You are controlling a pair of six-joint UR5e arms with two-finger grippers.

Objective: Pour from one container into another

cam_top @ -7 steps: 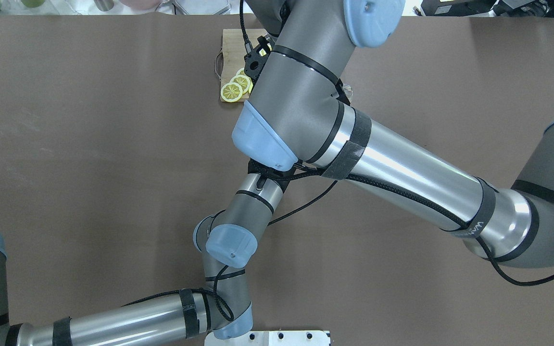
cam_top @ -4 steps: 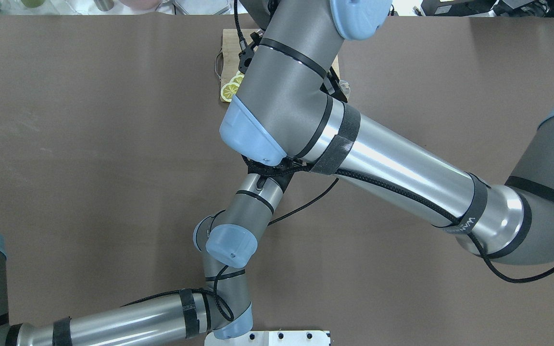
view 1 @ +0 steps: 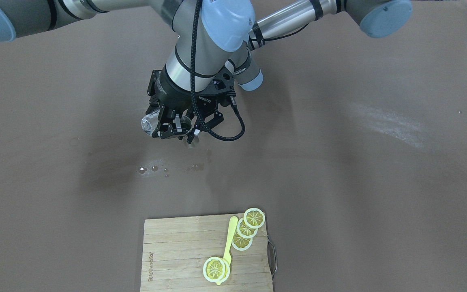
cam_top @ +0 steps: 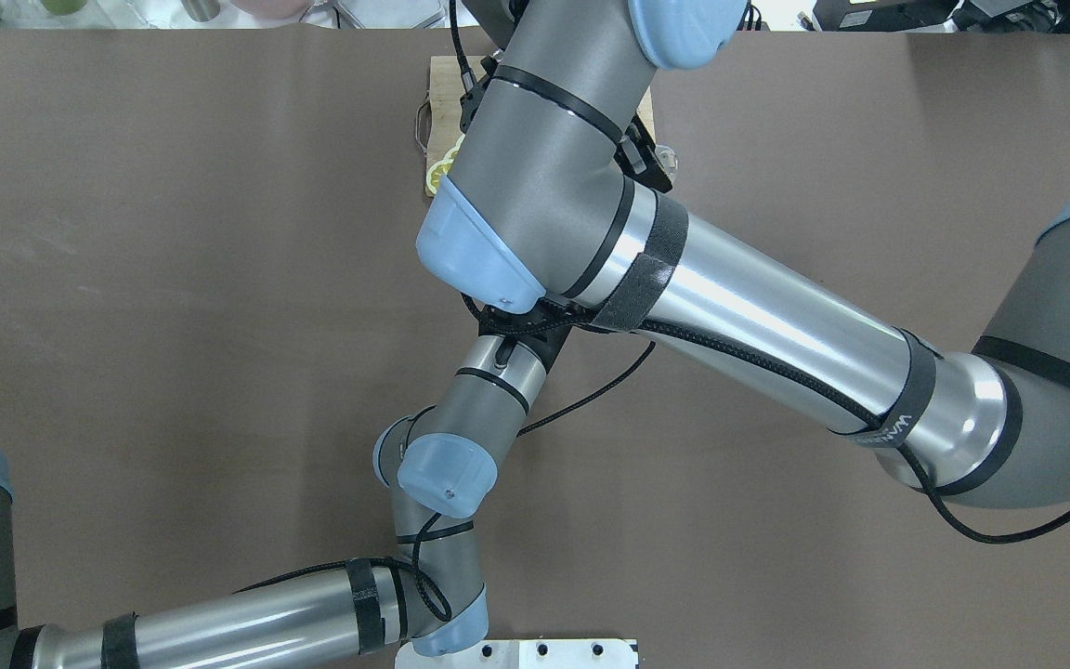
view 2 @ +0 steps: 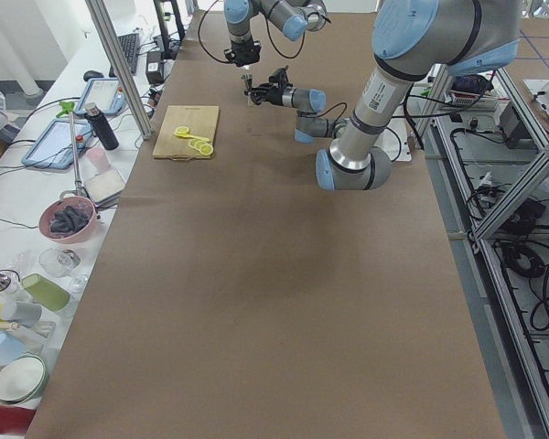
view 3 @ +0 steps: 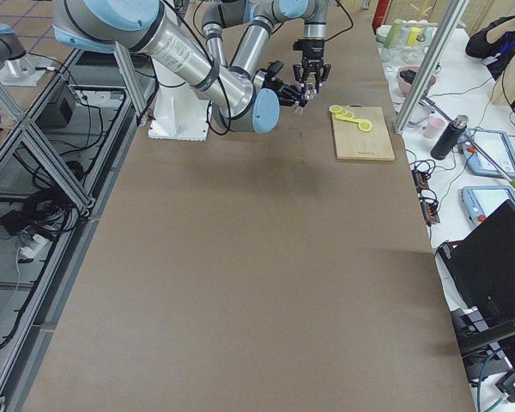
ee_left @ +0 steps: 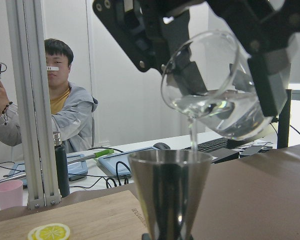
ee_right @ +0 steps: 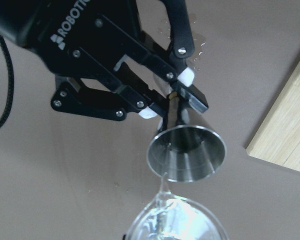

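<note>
In the left wrist view the clear glass cup (ee_left: 215, 90) is tilted in my right gripper (ee_left: 225, 70), which is shut on it, and a thin stream of water (ee_left: 192, 137) falls from its rim into the metal jigger (ee_left: 170, 190) just below. The right wrist view shows my left gripper (ee_right: 170, 97) shut on the jigger's narrow waist, the jigger (ee_right: 186, 152) upright with its mouth under the cup (ee_right: 177, 220). From the front, the cup (view 1: 149, 123) lies nearly sideways in the right gripper (view 1: 168, 125) above the table. Both grippers are partly hidden under the right arm in the overhead view.
Water droplets (view 1: 152, 168) lie on the brown table under the grippers. A wooden cutting board (view 1: 176, 251) with lemon slices (view 1: 253, 219) and a yellow spoon (view 1: 229, 239) sits beyond them. The two arms cross over the table's middle (cam_top: 516, 325).
The right arm's wrist and forearm have shifted to the overhead view's left, covering more of the lemon slices. The left arm has stayed still.
</note>
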